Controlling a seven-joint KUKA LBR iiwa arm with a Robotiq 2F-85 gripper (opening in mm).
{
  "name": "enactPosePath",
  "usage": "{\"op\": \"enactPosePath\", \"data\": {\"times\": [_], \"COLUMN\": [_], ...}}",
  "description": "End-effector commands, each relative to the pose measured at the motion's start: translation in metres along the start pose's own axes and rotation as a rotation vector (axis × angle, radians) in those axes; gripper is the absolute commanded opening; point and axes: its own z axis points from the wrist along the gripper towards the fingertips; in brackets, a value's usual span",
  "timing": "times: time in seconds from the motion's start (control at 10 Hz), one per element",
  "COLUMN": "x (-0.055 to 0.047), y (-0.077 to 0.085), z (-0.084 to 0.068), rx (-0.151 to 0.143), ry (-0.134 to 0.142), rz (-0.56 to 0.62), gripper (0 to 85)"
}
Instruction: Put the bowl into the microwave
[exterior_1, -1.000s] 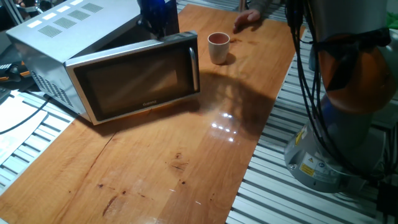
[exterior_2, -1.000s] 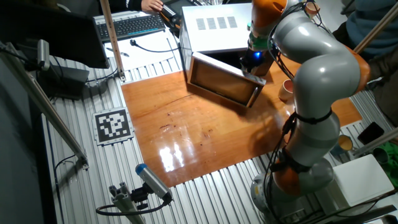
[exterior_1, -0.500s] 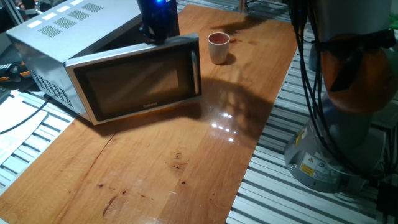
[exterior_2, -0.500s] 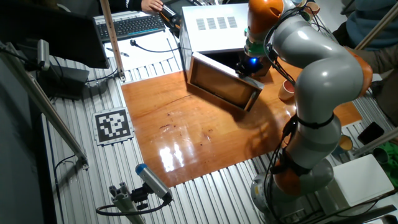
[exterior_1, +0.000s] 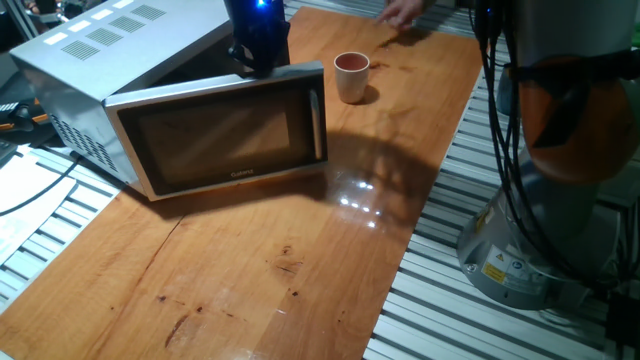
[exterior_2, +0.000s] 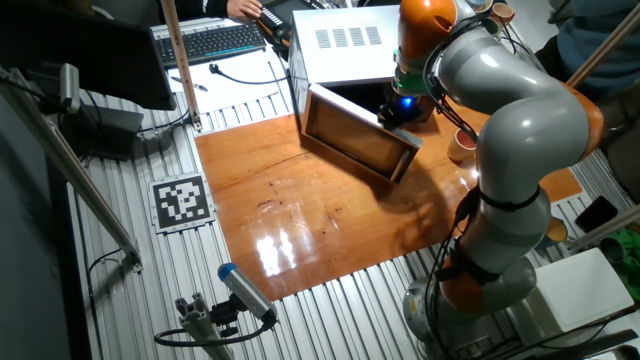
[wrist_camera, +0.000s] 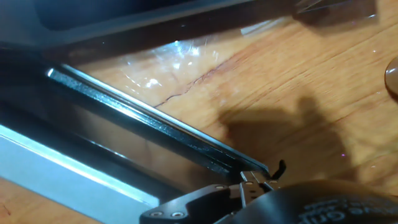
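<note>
The task is at its opening stage, as I judge it: the microwave (exterior_1: 170, 120) has its door (exterior_1: 225, 140) swung partly out from the body, hinged at the left, and the gripper (exterior_1: 258, 58) sits at the top edge of that door near the handle (exterior_1: 316, 122), apparently working the door rather than the vessel. Its fingers are together, though the fixed views show only the dark hand with a blue light; the hand view shows the door edge and wood. The bowl (exterior_1: 351, 76) stands upright on the surface (exterior_1: 330, 250), to the right of the microwave and a little farther back, apart from the gripper and untouched. Left to do: get the door fully open, fetch the bowl, set it inside. Counted: one microwave, one bowl, one arm with one gripper. Someone's hand (exterior_1: 405, 10) shows at the far edge of the surface.
</note>
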Motion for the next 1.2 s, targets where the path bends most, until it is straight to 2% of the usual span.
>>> {"op": "enactPosePath", "data": {"times": [0.0, 0.1, 0.3, 0.4, 0.6, 0.7, 0.9, 1.1], "x": [0.0, 0.0, 0.0, 0.0, 0.0, 0.0, 0.002, 0.013], "y": [0.0, 0.0, 0.0, 0.0, 0.0, 0.0, 0.002, 0.019], "z": [0.0, 0.0, 0.0, 0.0, 0.0, 0.0, 0.003, 0.007], "rx": [0.007, 0.014, 0.052, 0.034, 0.034, 0.031, 0.018, 0.019], "ry": [0.0, -0.008, -0.019, -0.011, 0.013, 0.008, 0.016, 0.033], "rz": [-0.01, -0.031, -0.12, -0.155, -0.211, -0.217, -0.216, -0.185], "gripper": [0.0, 0.0, 0.0, 0.0, 0.0, 0.0, 0.0, 0.0]}}
